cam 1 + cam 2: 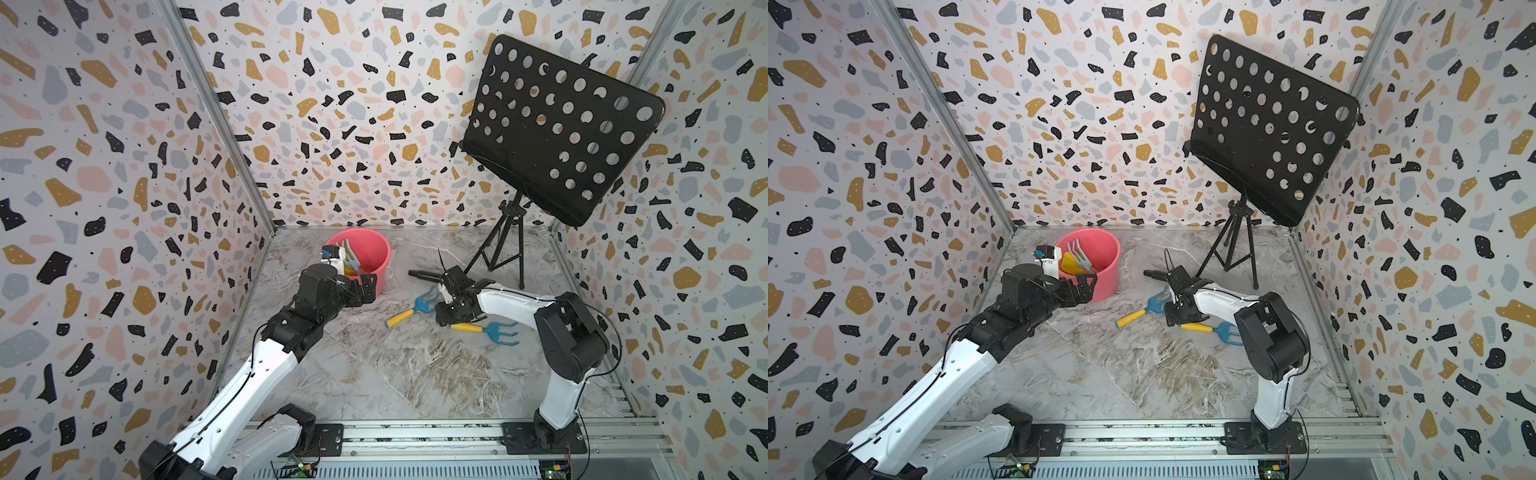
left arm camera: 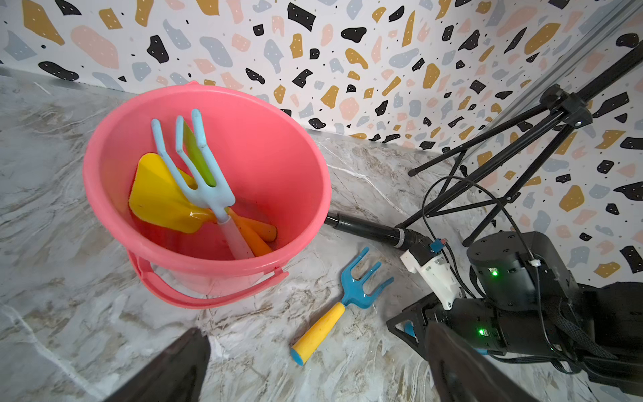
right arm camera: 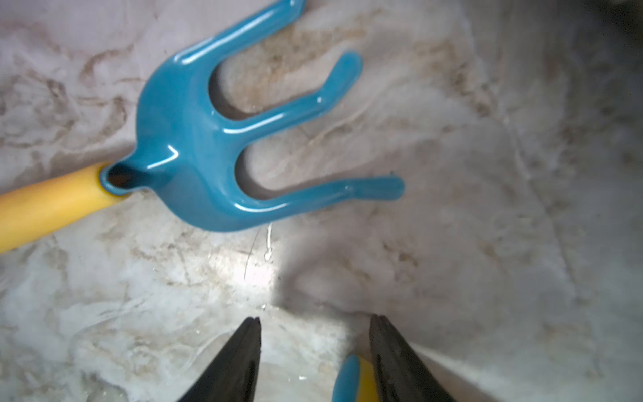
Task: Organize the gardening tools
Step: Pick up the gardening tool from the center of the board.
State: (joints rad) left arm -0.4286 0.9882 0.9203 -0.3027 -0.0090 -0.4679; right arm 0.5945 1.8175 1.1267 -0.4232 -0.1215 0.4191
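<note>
Marble-patterned counter (image 1: 395, 374), pink bucket (image 1: 382, 278) upright near the back left corner, black microphone (image 1: 424, 274) lying flat beside it, music stand (image 1: 498, 253) on tripod feet at back right, blue fork (image 1: 409, 312) with yellow handle lying mid-counter, second blue fork (image 1: 486, 331) lying near it, apart.

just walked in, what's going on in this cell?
Two arms are putting plastic toy gardening tools into a pink plastic bucket. A light-blue rake, yellow shovel and green trowel are inside. Left on the marble-pattern table: the yellow-handled blue fork near the bucket and the yellow-handled blue fork by the right arm. The right gripper is down with the latter's handle end between its jaws, apart, not clamped. The left gripper hovers open and empty beside the bucket.
</note>
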